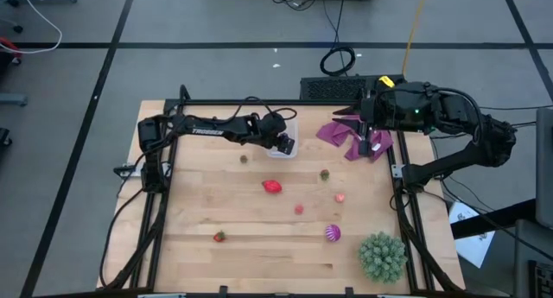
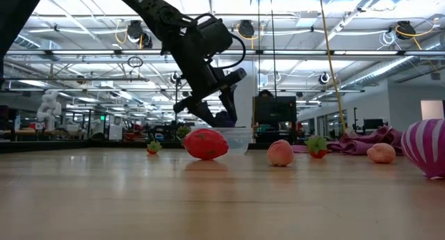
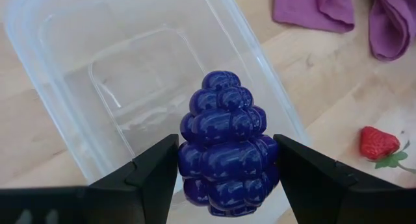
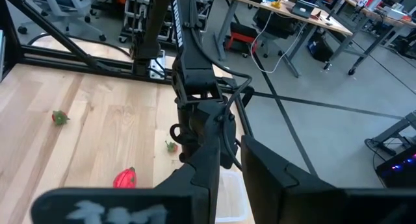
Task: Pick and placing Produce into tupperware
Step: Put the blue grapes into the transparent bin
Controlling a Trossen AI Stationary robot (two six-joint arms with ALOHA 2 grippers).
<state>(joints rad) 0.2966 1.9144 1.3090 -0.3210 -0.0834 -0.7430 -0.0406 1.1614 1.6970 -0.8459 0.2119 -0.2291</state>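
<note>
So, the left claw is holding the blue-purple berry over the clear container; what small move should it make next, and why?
Probably lower a little and open. The left claw is shut on the blue-purple toy berry, and the left wrist view shows it over the near rim of the empty clear tupperware. The right claw waits by the purple cloth.

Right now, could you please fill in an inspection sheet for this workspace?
Surface: wooden table, black frame.
Job's things: clear container empty; blue berry held over it; red pepper, pink piece, strawberry, striped ball loose on the wood.
Clutter: purple cloth, green spiky ball.
Grippers: left gripper shut on the berry; right gripper over the cloth.
Cables: coil on the floor.
Surroundings: desks, chairs; no person seen.
</note>
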